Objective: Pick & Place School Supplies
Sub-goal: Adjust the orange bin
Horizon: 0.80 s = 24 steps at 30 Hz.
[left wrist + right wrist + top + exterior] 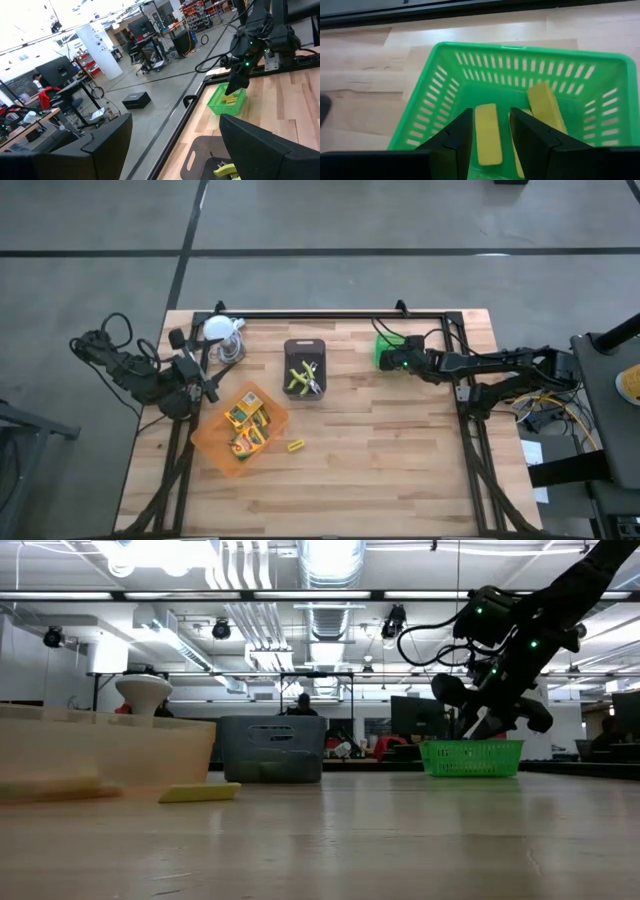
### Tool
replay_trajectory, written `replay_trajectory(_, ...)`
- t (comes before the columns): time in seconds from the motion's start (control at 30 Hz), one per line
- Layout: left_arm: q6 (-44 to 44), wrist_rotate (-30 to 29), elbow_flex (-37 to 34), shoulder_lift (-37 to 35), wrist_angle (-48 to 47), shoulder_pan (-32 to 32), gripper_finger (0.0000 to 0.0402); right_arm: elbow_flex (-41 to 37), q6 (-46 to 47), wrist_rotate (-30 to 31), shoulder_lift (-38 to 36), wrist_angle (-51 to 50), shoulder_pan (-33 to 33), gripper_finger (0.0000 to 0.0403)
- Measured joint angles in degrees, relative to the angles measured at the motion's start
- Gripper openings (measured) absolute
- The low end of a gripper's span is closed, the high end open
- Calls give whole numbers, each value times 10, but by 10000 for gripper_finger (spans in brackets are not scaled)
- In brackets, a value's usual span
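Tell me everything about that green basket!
The bright green slotted plastic basket is a small open box with vertical slits in its walls. It stands upright on the wooden table, near the far edge on the right arm's side. Flat yellow sticks lie inside. The right claw hangs over it, fingers apart around one stick.

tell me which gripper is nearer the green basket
Right. The right gripper hangs directly over the green basket, its fingers astride a yellow stick. The left gripper waits across the table beside the orange tray.
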Motion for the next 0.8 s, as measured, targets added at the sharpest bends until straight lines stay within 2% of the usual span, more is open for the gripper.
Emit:
replay_trajectory(0.3, 0, 0, 0, 0, 0, 0, 305, 5, -11, 7, -15, 20, 0, 127)
replay_trajectory(0.57, 0, 0, 0, 0, 0, 0, 305, 7, -201, 17, -85, 149, 1, 126)
replay_trajectory(0.7, 0, 0, 0, 0, 0, 0, 305, 7, -302, -29, -123, 220, 1, 121)
replay_trajectory(0.8, 0, 0, 0, 0, 0, 0, 305, 7, -375, -103, -147, 269, 1, 118)
